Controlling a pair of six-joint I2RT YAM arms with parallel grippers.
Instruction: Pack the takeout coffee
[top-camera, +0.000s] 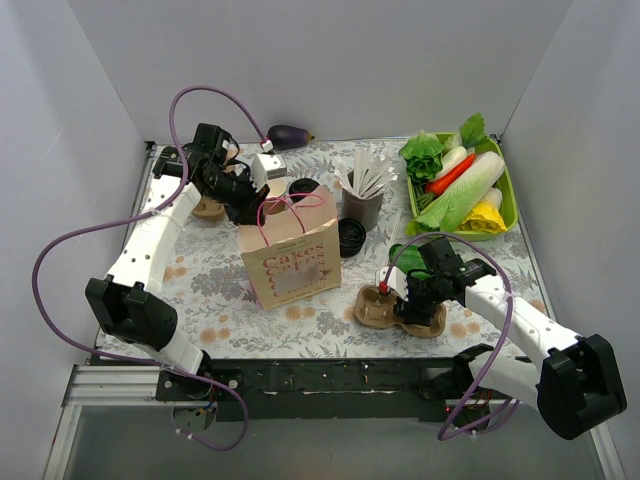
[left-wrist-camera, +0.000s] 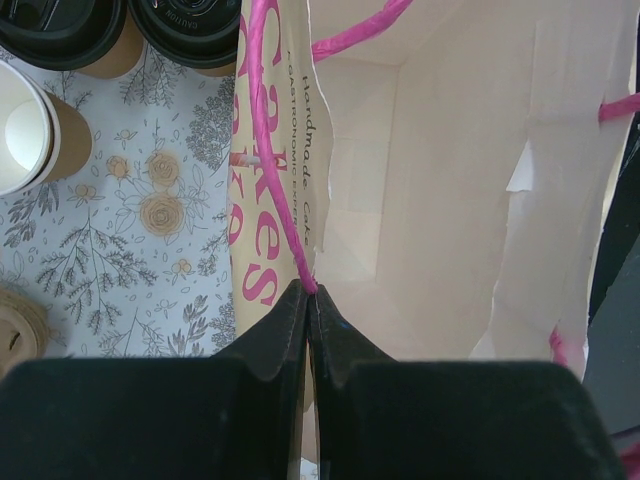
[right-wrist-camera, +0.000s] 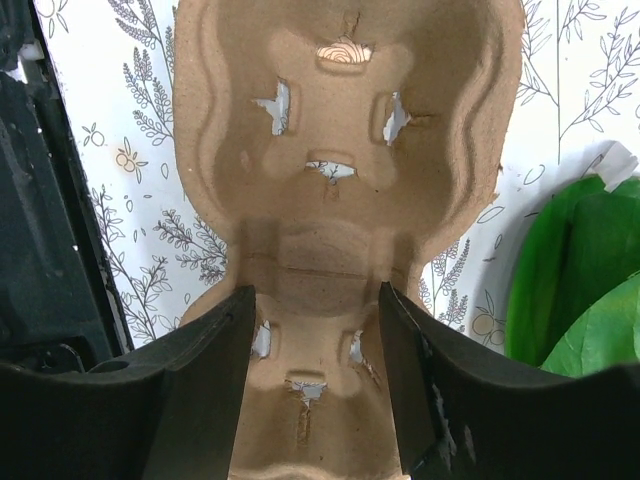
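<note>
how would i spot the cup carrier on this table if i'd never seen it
Find the tall paper bag printed "Cakes" mid-table. Right of it, by the near edge, lies the tan pulp carrier, with the right claw over its narrow middle. Unlike the round black-lidded cups behind it, it is low and peanut-shaped, with two hollow pockets.

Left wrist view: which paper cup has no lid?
The open cup at the left edge, white inside showing; the two cups above carry black lids.
</note>
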